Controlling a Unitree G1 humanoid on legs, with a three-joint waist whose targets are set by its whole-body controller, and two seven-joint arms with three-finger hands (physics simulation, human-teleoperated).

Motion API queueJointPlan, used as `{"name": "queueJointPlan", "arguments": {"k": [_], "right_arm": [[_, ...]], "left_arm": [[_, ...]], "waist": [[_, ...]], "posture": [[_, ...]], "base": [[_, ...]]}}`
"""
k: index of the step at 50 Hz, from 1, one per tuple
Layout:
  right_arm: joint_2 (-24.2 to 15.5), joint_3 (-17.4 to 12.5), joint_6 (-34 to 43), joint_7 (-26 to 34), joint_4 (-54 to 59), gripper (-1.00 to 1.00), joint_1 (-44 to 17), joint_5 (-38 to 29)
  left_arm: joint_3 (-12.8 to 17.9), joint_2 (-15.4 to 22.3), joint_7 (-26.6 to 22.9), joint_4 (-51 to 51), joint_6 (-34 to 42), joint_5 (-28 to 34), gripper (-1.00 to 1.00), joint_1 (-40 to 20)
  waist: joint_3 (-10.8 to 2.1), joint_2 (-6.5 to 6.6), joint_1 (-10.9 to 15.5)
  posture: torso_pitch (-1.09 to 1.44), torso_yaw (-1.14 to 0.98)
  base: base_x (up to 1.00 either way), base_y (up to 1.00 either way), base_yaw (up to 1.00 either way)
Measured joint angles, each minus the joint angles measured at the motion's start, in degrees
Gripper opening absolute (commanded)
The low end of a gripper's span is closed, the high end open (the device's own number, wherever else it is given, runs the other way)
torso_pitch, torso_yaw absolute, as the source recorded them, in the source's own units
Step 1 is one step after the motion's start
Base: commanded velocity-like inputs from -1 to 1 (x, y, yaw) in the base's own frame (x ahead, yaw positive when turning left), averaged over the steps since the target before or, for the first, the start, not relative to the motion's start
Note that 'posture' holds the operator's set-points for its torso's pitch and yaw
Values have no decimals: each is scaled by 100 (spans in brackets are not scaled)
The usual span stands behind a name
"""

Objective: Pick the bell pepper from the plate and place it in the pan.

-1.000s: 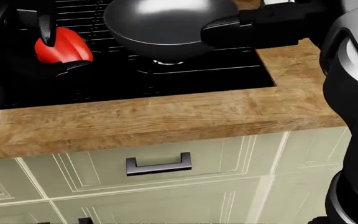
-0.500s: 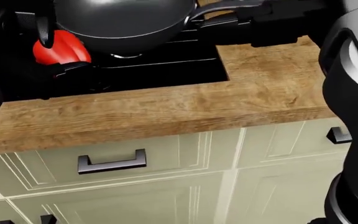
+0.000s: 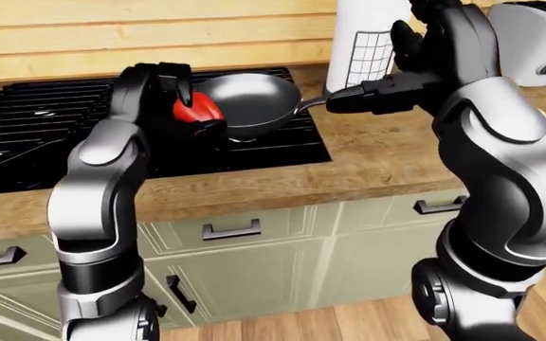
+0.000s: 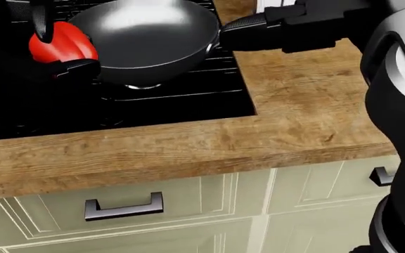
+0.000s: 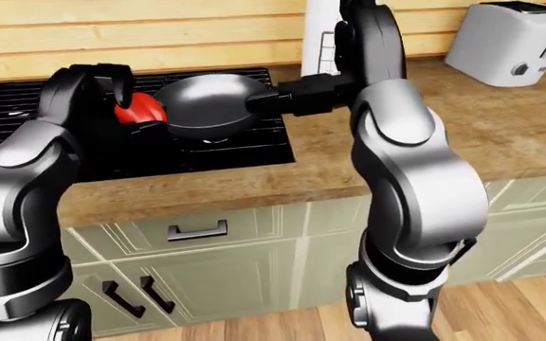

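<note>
A red bell pepper (image 4: 62, 45) is held above the black stove by my left hand (image 3: 194, 108), whose fingers close round it from above and below. It hangs right at the left rim of the dark grey pan (image 4: 150, 37), which stands on the stove grate and holds nothing. My right hand (image 4: 258, 26) reaches in from the right and is near the pan's handle (image 3: 313, 105). No plate shows in any view.
The black stove (image 4: 160, 105) is set into a wooden counter (image 4: 301, 116) above cream drawers with dark handles (image 4: 123, 207). A white cylinder (image 3: 368, 39) and a toaster (image 5: 510, 39) stand further right on the counter. A wood-plank wall runs behind.
The whole picture has shifted sideways, then down, so the camera moved. The pepper in my left hand now sits closer to the pan's left rim. My right hand stays near the handle.
</note>
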Motion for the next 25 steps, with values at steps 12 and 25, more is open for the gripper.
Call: {"name": "queueJointPlan", "arguments": {"k": [12,25], "right_arm": [[-47,-77,44,-12,11,100,-3,-102],[7,7,60,67,18,100,-23,-84]], "left_arm": [[-137,-76,-46,-24,-23,-88,-100,36],[-3,-15,30,53,-68,10,-100,69]], "waist": [[82,38,-77],[27,181,23]], "posture": [[0,0],[0,0]], "base": [[32,0,0],[31,0,0]]}}
